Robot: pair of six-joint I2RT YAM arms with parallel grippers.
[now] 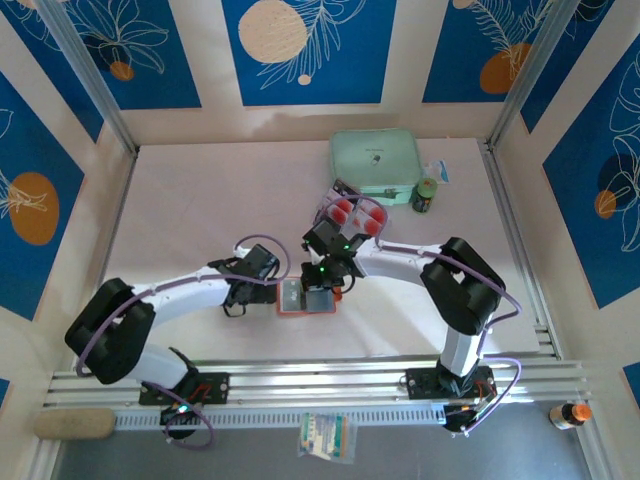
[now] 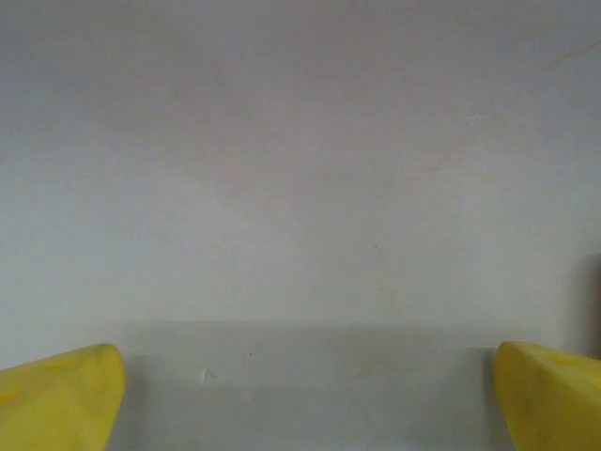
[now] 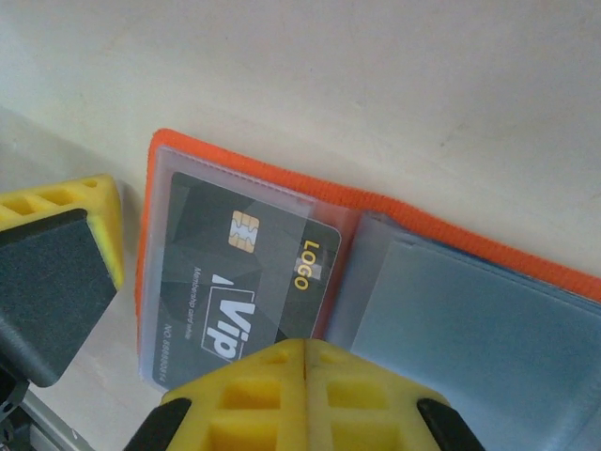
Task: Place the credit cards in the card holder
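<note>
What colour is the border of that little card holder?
Orange-red; the card holder shows best in the right wrist view.

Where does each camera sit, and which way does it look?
Top external: above and behind the arms, looking down on the table; left arm and right arm show, reaching toward the card holder.
Left wrist: on that wrist, facing bare table; the left gripper, open, shows yellow fingertips in the bottom corners.
Right wrist: on that wrist, facing the open card holder holding a dark card; the right gripper, shut, at the bottom.
Shared: top and right wrist both see the card holder.
</note>
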